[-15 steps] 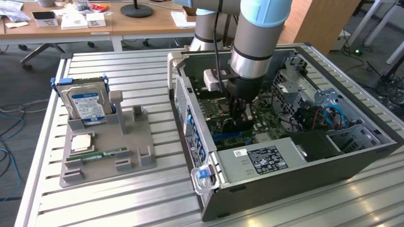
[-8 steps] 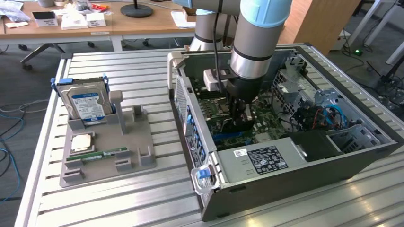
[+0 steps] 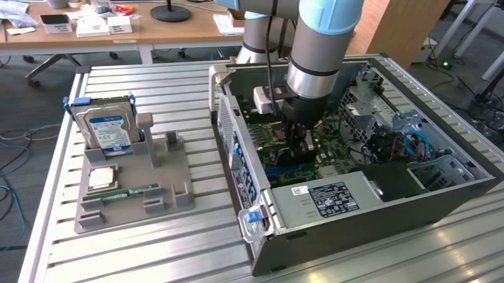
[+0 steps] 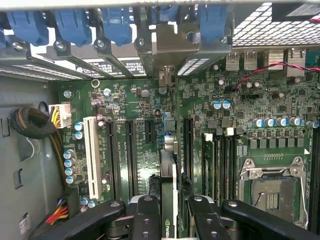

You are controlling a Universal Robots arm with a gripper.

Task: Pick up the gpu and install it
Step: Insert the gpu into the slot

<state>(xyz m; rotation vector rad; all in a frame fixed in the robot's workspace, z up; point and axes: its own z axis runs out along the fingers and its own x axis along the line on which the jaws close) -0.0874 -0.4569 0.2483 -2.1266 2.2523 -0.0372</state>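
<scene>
Presently end effector point(image 4: 173, 212) clamps gpu point(image 4: 169, 175) edge-on over motherboard point(image 4: 125, 100); card looks light, stiff, fragile, best held by shroud edges, not components.

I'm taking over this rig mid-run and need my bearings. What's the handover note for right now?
Grip: end effector shut on the gpu, held edge-on.
Where: the gpu is inside the computer case, over the motherboard slots.
Done: gpu picked up and brought into the case.
Left: installing; not released, and seating in a slot cannot be confirmed.
</scene>
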